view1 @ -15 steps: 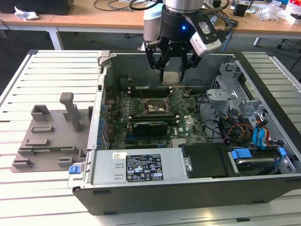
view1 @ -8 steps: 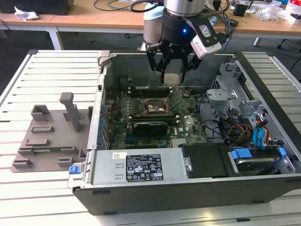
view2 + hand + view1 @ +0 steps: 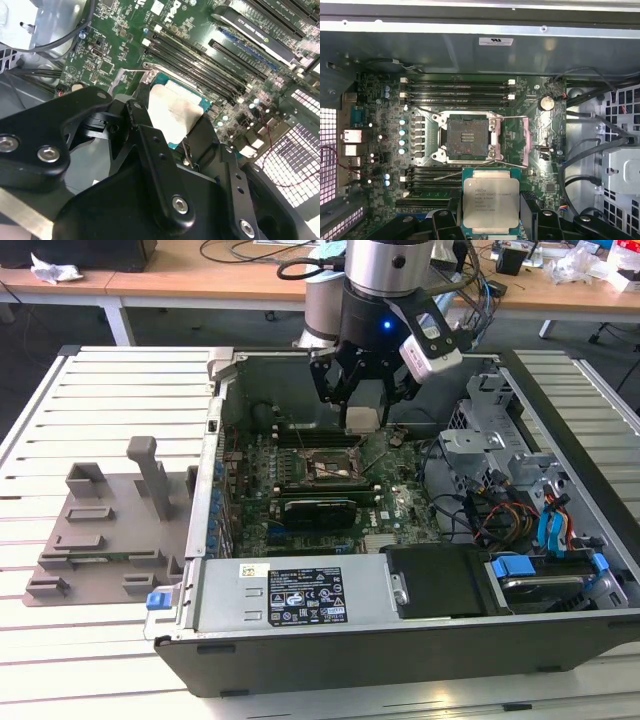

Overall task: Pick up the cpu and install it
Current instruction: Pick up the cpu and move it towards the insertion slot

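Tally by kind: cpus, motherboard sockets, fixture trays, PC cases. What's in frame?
cpu: 1, clamped in the gripper
socket: 1, with nothing in it
fixture tray: 1, outside the case
PC case: 1, lying open
Total: 4

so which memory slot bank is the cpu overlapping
The bank on the socket's side away from the case wall; the cpu hides part of it, while the other bank by the wall shows whole.
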